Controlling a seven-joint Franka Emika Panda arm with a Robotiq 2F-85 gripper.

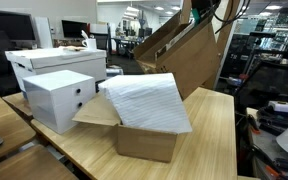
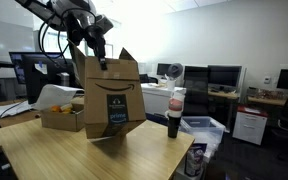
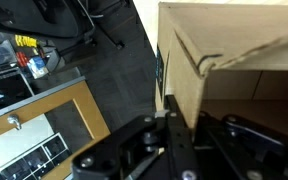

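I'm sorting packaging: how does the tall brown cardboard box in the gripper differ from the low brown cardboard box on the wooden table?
The tall brown cardboard box is tilted, gripped by the gripper; the low brown cardboard box sits flat. The tall one shows a printed logo; the low one carries a white sheet. Both have open flaps.

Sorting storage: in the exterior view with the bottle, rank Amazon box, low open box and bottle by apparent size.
1. Amazon box
2. low open box, partly hidden behind it
3. bottle
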